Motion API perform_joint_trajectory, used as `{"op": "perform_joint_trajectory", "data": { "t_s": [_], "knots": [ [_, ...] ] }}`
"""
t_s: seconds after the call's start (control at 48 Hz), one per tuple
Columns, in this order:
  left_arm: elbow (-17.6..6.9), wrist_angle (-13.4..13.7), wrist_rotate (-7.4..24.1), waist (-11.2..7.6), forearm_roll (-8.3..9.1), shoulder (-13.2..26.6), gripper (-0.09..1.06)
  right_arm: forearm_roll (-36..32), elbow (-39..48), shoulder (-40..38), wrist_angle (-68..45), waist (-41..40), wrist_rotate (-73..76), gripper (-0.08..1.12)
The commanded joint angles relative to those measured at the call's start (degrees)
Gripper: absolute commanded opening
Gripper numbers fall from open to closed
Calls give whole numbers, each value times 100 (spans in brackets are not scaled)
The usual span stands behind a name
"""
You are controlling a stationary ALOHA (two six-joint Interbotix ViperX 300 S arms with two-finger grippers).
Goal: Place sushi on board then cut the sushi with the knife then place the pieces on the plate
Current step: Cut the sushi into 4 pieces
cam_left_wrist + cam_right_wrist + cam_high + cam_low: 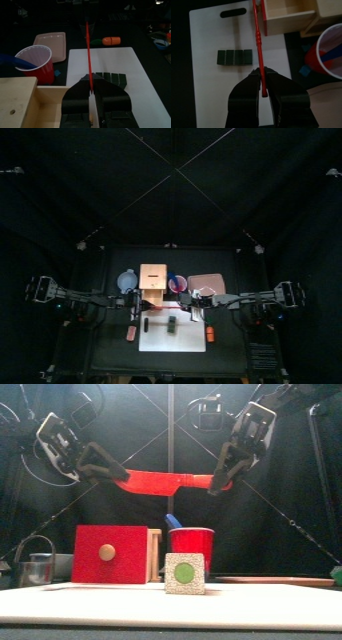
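One flat red toy knife (167, 481) hangs level above the table, the left gripper (118, 474) clamped on one end and the right gripper (221, 481) on the other. One dark green sushi roll (234, 57) lies uncut on the single white cutting board (208, 75); one blue toy knife (10, 61) stands in the one red cup (37, 62), beside one flat pink tray (50, 40)

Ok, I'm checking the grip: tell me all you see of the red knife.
The red knife is a flat toy, plastic by its look, plain red. It hangs level in the air above the white board and the sushi roll, touching neither, and shows edge-on in both wrist views. The left gripper is shut on one end, the right gripper on the other; nothing else touches it.
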Motion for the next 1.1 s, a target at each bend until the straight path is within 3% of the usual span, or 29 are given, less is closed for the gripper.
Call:
{"op": "perform_joint_trajectory", "data": {
  "t_s": [0.021, 0.104, 0.292, 0.542, 0.729, 1.104],
  "knots": [
    [-88, -35, -9, -202, 0, 88, 37, 492, -97, 123, 70, 9, 9, 48],
    [-123, -35, -9, -352, -9, 246, 37, 633, -88, 193, 70, 18, 9, 45],
    [-325, -44, 9, -492, 0, 659, 37, 686, -35, 167, 88, 114, 9, 32],
    [-738, 44, 158, -501, 167, 1239, 36, 677, 35, 62, 220, 272, 9, 33],
    [-984, 387, 272, -501, 185, 1380, 32, 668, 44, 62, 229, 299, 0, 33],
    [-1037, 853, 281, -492, 114, 1854, 32, 563, 62, 255, 158, 378, -9, 33]
  ]
}}
